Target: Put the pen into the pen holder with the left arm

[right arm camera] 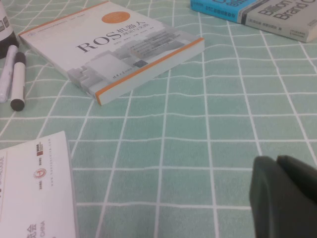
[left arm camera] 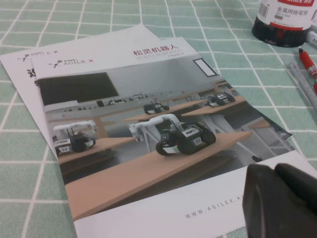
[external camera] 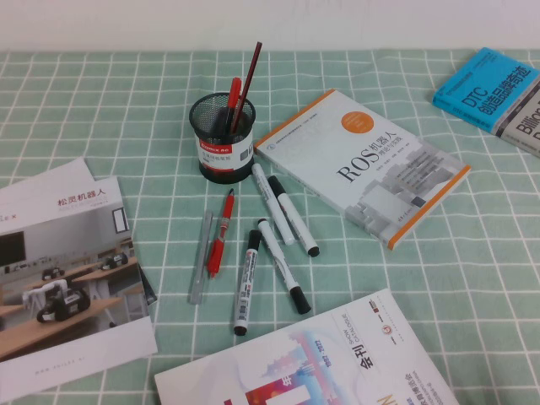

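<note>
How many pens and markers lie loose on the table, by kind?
Grey pen: 1
Red pen: 1
White markers: 4
Total: 6
Both grippers hover aside: left gripper over the brochure, right gripper over the tablecloth.

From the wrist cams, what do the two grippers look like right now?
Little shows. The left gripper is matte black with two rounded fingertips pressed together, over the AgileX brochure. The right gripper looks dark grey-black, similarly rounded, above the green checked tablecloth. No cables or markings visible.
</note>
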`<state>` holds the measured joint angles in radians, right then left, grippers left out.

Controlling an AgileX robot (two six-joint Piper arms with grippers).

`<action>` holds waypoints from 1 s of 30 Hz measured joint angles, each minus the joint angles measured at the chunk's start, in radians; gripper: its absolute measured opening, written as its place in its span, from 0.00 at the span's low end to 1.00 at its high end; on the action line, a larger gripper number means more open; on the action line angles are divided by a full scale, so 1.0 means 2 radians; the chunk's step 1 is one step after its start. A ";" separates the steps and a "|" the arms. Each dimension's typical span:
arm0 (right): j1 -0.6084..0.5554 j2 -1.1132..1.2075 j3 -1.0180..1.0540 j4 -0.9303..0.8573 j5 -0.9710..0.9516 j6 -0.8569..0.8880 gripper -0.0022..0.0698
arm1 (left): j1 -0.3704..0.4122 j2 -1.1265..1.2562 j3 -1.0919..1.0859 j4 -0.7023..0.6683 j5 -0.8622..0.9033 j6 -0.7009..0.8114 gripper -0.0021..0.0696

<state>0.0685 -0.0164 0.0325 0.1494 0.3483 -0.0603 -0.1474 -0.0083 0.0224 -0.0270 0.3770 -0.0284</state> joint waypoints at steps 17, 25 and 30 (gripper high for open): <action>0.000 0.000 0.000 0.000 0.000 0.000 0.00 | 0.000 0.000 0.000 0.001 0.000 0.003 0.03; 0.000 0.000 0.000 0.000 0.000 0.000 0.00 | 0.000 0.000 0.000 0.001 -0.003 0.003 0.03; 0.000 0.000 0.000 0.000 0.000 0.000 0.00 | 0.000 0.000 0.002 0.001 -0.017 0.003 0.02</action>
<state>0.0685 -0.0164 0.0325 0.1494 0.3483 -0.0603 -0.1474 -0.0083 0.0263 -0.0251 0.3426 -0.0222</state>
